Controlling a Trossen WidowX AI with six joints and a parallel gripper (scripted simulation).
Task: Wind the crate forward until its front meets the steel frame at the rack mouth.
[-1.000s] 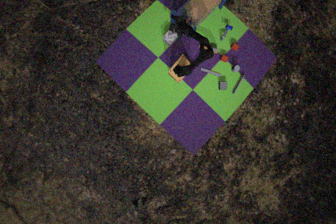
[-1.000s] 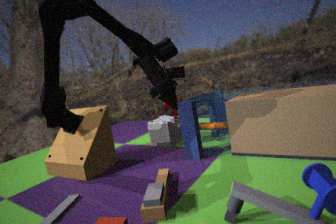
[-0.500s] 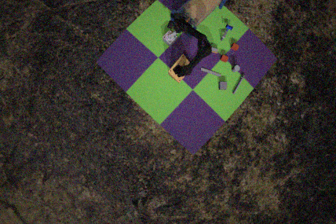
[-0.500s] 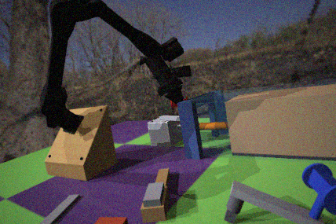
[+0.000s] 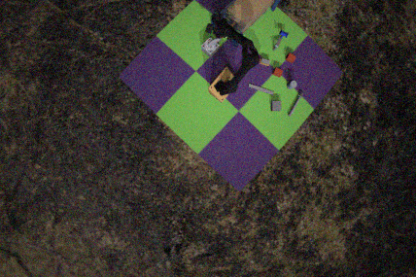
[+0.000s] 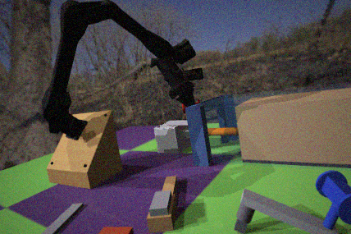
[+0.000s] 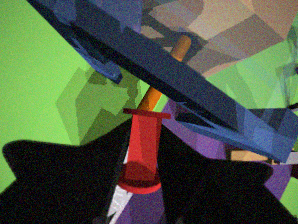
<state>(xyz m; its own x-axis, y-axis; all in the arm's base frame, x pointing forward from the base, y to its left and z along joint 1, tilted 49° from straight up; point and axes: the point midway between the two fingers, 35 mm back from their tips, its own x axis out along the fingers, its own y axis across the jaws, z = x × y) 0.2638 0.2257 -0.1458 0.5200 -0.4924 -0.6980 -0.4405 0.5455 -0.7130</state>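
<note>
The bench top (image 5: 190, 110) is a smooth, matt board of green and purple squares, lying on rough, mottled brown ground (image 5: 73, 183) that looks like earth. The crate (image 6: 295, 127) and the wedge-shaped arm base (image 6: 84, 156) have a flat tan finish like cardboard or pale wood, the frame (image 6: 198, 135) is matt blue, and the winch (image 6: 172, 135) and the bar (image 6: 283, 212) look like dull grey metal. The arm (image 6: 123, 23) is plain matt black, while the handle (image 7: 144, 150) between the fingers is smooth red with a faint sheen like plastic, and the strap (image 7: 177, 50) is flat orange
</note>
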